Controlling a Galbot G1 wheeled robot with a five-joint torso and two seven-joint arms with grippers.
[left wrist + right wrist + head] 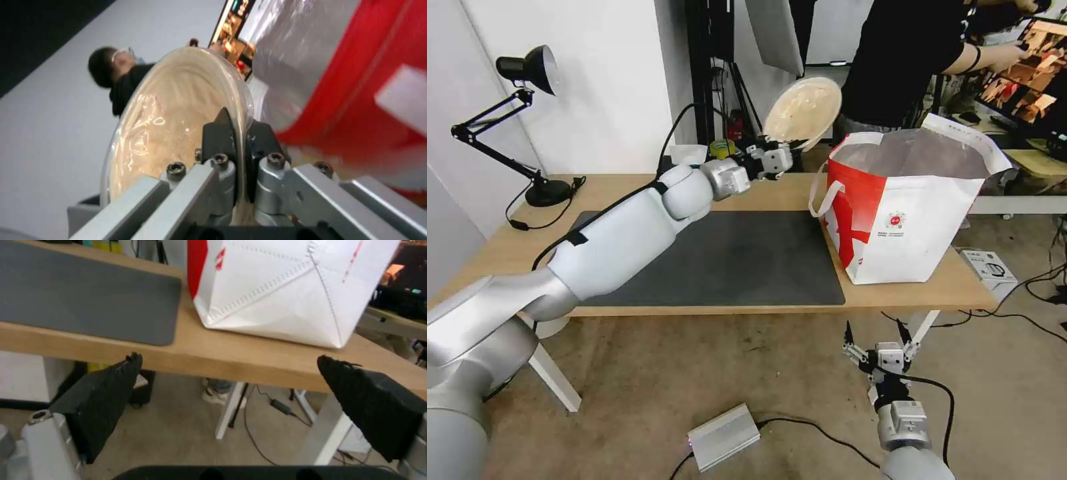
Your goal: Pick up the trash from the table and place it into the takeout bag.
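Observation:
My left gripper [787, 152] is shut on the rim of the beige shallow bowl [802, 112], holding it tilted on edge above the far side of the table [627, 189]. The bowl hangs just left of the takeout bag [907, 213], near its open top. In the left wrist view the black fingers [218, 133] pinch the rim of the bowl [178, 113], with the bag's red side and foil lining [351, 86] close by. My right gripper [879, 337] is open in front of the table's front edge, about level with the table top.
A dark grey mat [727, 257] covers the table's middle. A black desk lamp [527, 73] stands at the far left corner. On the floor lie a silver box [724, 437], cables and a white carton [988, 267]. A person stands behind the bag.

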